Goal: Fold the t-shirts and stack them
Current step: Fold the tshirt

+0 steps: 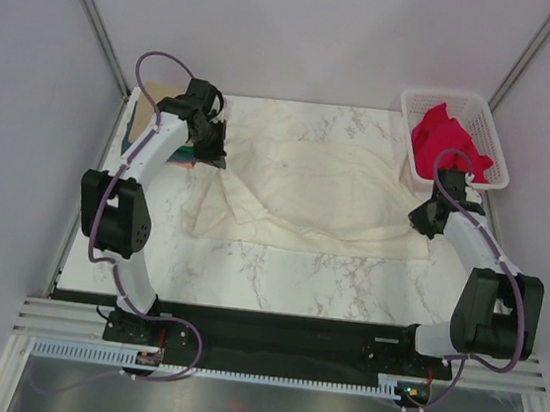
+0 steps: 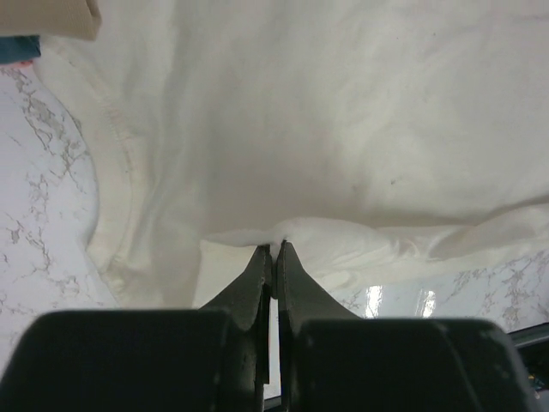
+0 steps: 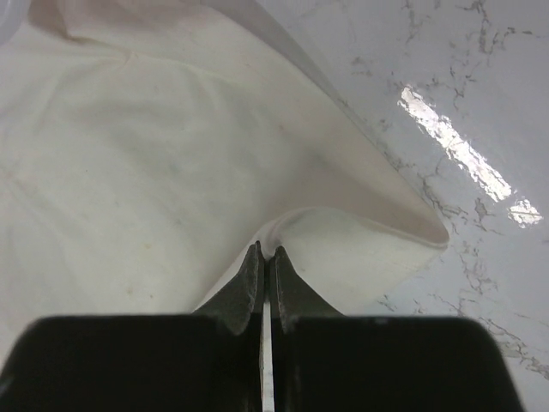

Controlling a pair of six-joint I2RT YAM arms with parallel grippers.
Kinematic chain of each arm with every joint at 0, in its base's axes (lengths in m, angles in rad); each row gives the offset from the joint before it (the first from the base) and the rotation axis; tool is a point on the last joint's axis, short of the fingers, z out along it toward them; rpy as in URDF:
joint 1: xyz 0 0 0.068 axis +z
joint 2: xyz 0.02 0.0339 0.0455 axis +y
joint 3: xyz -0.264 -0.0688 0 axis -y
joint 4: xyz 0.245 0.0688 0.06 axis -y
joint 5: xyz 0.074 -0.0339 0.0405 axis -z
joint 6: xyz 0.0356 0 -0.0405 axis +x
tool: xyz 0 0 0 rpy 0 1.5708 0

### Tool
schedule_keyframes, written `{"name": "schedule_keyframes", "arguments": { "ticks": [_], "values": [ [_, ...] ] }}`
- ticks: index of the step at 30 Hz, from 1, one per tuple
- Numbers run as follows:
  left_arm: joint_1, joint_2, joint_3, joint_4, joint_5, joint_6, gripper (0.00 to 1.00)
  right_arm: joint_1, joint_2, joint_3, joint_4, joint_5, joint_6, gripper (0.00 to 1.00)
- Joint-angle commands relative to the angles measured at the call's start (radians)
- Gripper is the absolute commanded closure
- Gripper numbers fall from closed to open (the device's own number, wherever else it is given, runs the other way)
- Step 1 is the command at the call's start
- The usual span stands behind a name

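Observation:
A large cream t-shirt (image 1: 312, 190) lies spread and wrinkled across the far middle of the marble table. My left gripper (image 1: 211, 155) is shut on a fold of the cream t-shirt's left edge (image 2: 276, 233). My right gripper (image 1: 424, 223) is shut on a fold of the cream t-shirt's right edge (image 3: 279, 236). A stack of folded shirts (image 1: 180, 153), tan on top with teal and green edges, sits at the far left, mostly hidden under my left arm. Its tan corner (image 2: 51, 17) shows in the left wrist view.
A white mesh basket (image 1: 488, 141) at the far right corner holds a crumpled red garment (image 1: 443, 141). Bare marble table (image 1: 277, 271) lies between the shirt and the arm bases. Grey walls close in the table on three sides.

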Motion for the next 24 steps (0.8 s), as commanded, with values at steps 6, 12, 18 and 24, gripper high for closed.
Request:
{"name": "schedule_keyframes", "arguments": {
  "ticks": [6, 12, 18, 24],
  "values": [
    [0.012, 0.094, 0.16, -0.003, -0.08, 0.057, 0.98, -0.066, 0.099, 0.053, 0.081, 0.016, -0.017, 1.0],
    [0.012, 0.186, 0.241, -0.025, -0.083, 0.066, 0.98, -0.08, 0.154, 0.056, 0.12, -0.033, -0.019, 1.0],
    [0.02, 0.234, 0.33, -0.11, -0.154, 0.023, 0.7, -0.079, 0.225, 0.085, 0.184, -0.193, -0.097, 0.3],
    [0.051, 0.014, 0.208, -0.111, -0.307, -0.072, 0.45, -0.129, 0.174, 0.148, 0.114, -0.173, -0.161, 0.02]
  ]
}}
